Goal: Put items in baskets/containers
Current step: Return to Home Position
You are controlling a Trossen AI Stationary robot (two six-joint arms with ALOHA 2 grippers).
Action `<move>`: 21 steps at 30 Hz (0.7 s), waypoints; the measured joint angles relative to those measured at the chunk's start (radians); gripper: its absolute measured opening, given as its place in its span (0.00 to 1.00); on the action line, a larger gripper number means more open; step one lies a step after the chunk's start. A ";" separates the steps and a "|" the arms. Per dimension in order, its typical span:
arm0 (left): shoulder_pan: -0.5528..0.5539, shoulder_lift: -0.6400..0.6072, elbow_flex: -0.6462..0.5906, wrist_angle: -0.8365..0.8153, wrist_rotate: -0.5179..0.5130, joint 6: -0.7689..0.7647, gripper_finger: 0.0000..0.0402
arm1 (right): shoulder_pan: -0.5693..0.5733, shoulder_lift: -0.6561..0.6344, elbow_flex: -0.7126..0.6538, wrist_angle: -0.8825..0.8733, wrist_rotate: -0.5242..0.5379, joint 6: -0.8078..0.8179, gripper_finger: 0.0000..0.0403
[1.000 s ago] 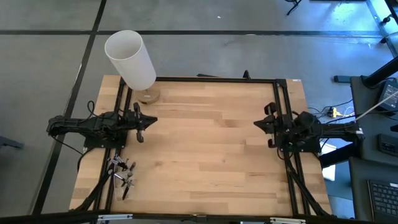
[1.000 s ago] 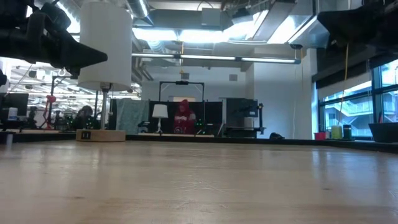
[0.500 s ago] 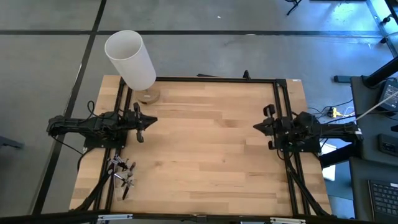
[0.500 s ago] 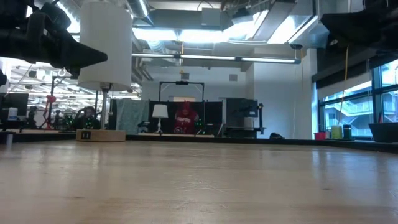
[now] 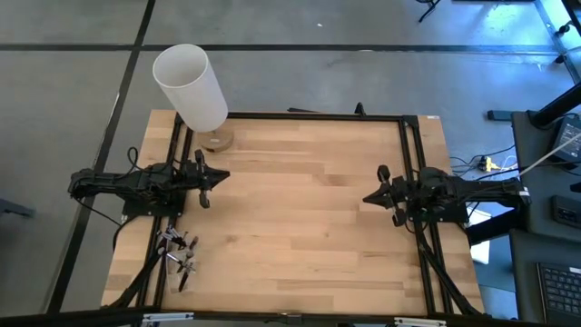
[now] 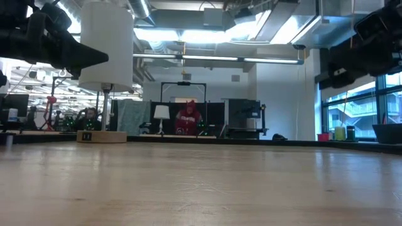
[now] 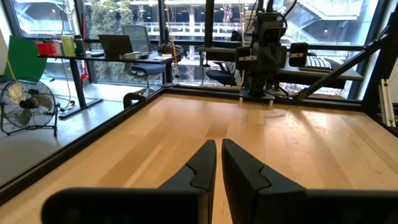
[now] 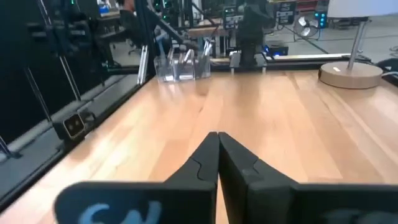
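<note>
Swinging right gripper [image 5: 370, 196] slightly inward from 3 o'clock edge of table [image 5: 300, 227] — jaws together, empty. Left gripper [image 5: 218, 178] unmoved at 9 o'clock, jaws together too. Clear organizer [image 5: 178, 254] with brushes [image 5: 184, 265] at 8 o'clock edge — sorting looks finished, only homing left.

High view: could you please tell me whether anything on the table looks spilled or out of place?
Nothing stands out. The brushes stand bunched in the clear container by the table's left edge, none loose on the wood. The white lamp stands on its base. Left tool and right tool are shut, empty.
</note>
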 joint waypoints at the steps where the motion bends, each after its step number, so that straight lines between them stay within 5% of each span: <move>1: 0.000 0.000 0.000 0.000 0.000 0.000 0.05 | 0.000 0.001 0.000 -0.001 0.000 0.010 0.02; 21: 0.000 0.000 0.000 0.000 0.000 0.000 0.05 | 0.000 0.003 0.000 -0.004 0.000 0.004 0.02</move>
